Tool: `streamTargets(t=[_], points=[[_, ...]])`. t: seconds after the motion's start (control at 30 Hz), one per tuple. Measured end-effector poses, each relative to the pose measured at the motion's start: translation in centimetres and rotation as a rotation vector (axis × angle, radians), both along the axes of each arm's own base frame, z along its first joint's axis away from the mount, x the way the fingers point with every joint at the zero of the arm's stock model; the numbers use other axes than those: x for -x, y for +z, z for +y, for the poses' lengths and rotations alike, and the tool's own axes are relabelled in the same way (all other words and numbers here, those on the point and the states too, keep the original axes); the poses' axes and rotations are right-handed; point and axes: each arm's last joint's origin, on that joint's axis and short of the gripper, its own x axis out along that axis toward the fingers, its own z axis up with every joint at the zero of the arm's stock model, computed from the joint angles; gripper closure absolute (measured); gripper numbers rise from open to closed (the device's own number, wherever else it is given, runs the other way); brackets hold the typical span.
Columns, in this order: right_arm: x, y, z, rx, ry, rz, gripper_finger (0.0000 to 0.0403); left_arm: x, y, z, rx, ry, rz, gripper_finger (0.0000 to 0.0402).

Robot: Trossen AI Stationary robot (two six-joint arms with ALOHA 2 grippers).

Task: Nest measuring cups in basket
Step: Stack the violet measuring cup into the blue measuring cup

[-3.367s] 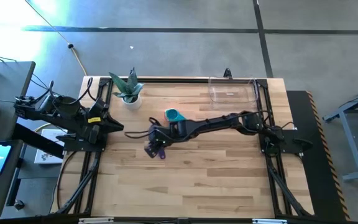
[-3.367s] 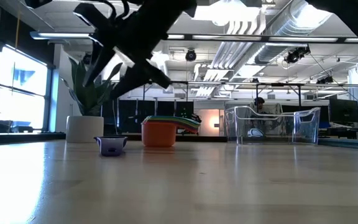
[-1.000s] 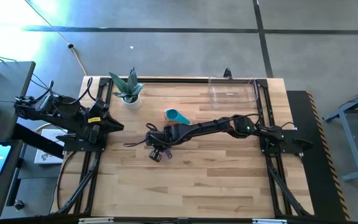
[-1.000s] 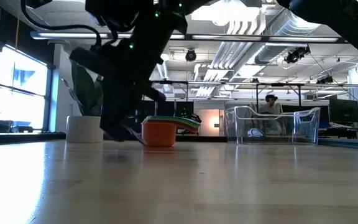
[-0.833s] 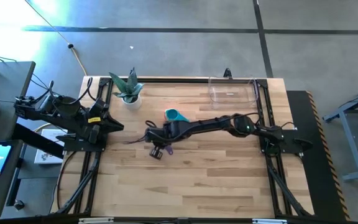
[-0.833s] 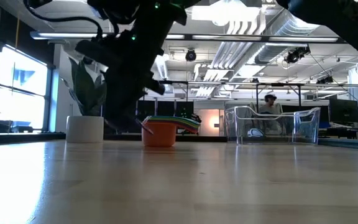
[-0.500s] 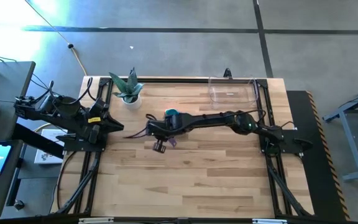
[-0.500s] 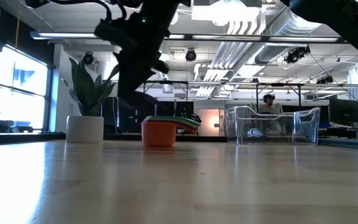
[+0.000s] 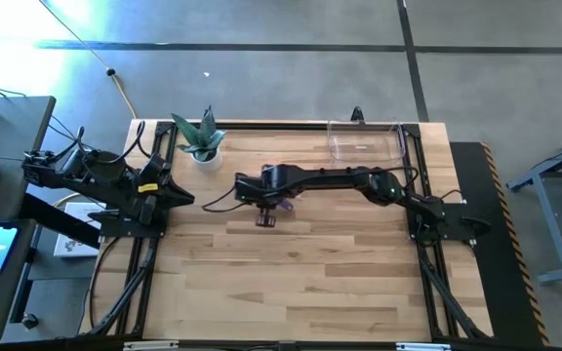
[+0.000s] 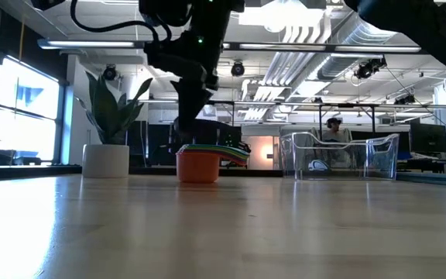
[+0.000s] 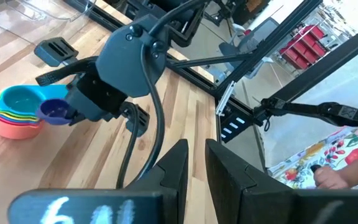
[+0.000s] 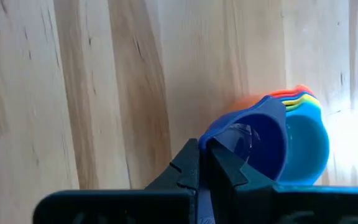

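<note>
A stack of nested measuring cups (image 11: pixel 12 115), orange at the bottom and teal (image 12: pixel 304 146) on top, stands on the table left of centre (image 10: pixel 200 164). My right gripper (image 12: pixel 207 163) hangs just above it, shut on the purple cup (image 12: pixel 253 146), which also shows in the left wrist view (image 11: pixel 56 110). In the high view the right arm (image 9: pixel 320 180) covers the stack. The clear basket (image 9: pixel 364 141) stands at the far right. My left gripper (image 11: pixel 197 163) waits at the table's left edge, a narrow gap between its fingers and nothing in it. My right gripper pinches the purple cup between its two fingers at the side of the bowl (image 12: pixel 224 142); the fingers hide the exact part. They come from above, pointing down. The cup is lifted clear, open side up, partly over the teal top cup of the stack.
A white pot with a green plant (image 9: pixel 201 144) stands at the far left corner. Bare wood lies between the stack and the basket (image 10: pixel 347 156). A person (image 10: pixel 333 128) shows in the room behind the basket.
My right gripper, staying shut on the purple cup, has risen from the table and gone toward the far edge, to above the stack. The cup has been lifted clear of the wood and now hangs over the stack's top cup.
</note>
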Motion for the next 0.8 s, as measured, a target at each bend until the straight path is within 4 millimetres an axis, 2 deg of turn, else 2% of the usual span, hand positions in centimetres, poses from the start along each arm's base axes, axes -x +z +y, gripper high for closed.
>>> streamTargets(t=[0.17, 0.53, 0.8], points=[[0.2, 0.3, -1.1, 0.002, 0.019, 0.013, 0.0402, 0.0, 0.0, 0.0, -0.002, 0.004, 0.0, 0.0355], [0.6, 0.4, -5.1, -0.068, 0.068, 0.025, 0.0402, 0.0, 0.0, 0.0, -0.034, -0.006, -0.004, 0.0355], [0.8, 0.3, -6.5, -0.117, 0.085, 0.022, 0.0402, 0.0, 0.0, 0.0, -0.043, -0.009, -0.005, 0.0355]])
